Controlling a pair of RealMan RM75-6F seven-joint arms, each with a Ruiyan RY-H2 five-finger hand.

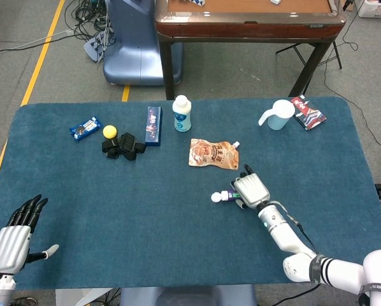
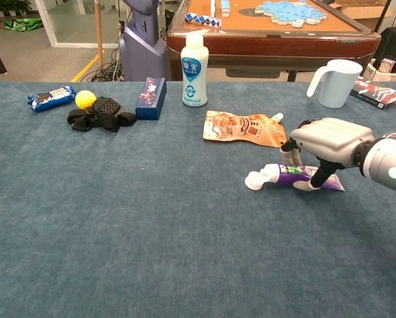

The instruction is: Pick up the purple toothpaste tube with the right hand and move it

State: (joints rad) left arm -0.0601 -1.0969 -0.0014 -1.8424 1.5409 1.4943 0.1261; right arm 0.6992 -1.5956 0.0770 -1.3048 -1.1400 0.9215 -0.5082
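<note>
At the blue table, the purple toothpaste tube (image 1: 227,196) (image 2: 287,174) has its white cap pointing to the left. My right hand (image 1: 251,189) (image 2: 327,139) is over the tube's rear half. It grips the tube, with fingers behind it and the thumb in front. The tube's tail end pokes out under the hand in the chest view. Whether the tube is off the cloth I cannot tell. My left hand (image 1: 12,239) hovers at the table's near left corner, fingers spread and holding nothing. Only the head view shows it.
An orange pouch (image 1: 213,153) (image 2: 241,128) lies just beyond the tube. Farther back are a white bottle (image 1: 181,113), a blue box (image 1: 153,125), a black object (image 1: 122,146), a yellow ball (image 1: 109,132), and, at the right, a white mug (image 1: 278,115) and a red packet (image 1: 308,112).
</note>
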